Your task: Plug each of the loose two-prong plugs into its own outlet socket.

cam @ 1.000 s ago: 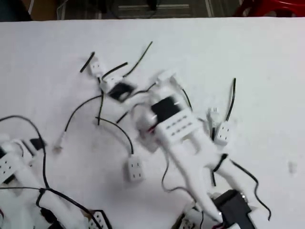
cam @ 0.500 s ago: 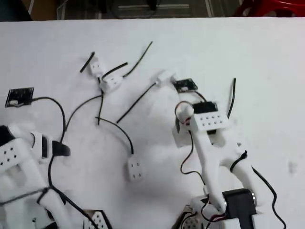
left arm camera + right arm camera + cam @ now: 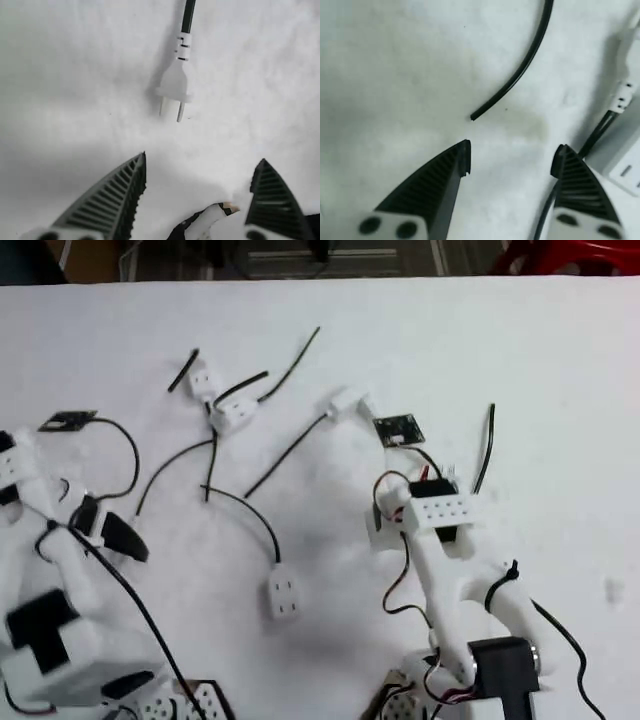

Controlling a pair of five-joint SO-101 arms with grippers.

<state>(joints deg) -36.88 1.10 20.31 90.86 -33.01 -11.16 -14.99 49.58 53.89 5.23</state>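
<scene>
White tabletop (image 3: 560, 360), left pincer (image 3: 202, 158) spread wide and empty — a white plug (image 3: 175, 85) lying flat just beyond its tips, prongs toward it, right pincer (image 3: 515, 145) likewise wide, holding nothing — a black cord end (image 3: 472, 117) near one tip.

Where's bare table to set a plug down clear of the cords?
Bare table runs along the far edge and outward of the black cord on the right arm's side. The middle is crowded: a white connector, a white plug, an outlet socket and their cords.
</scene>
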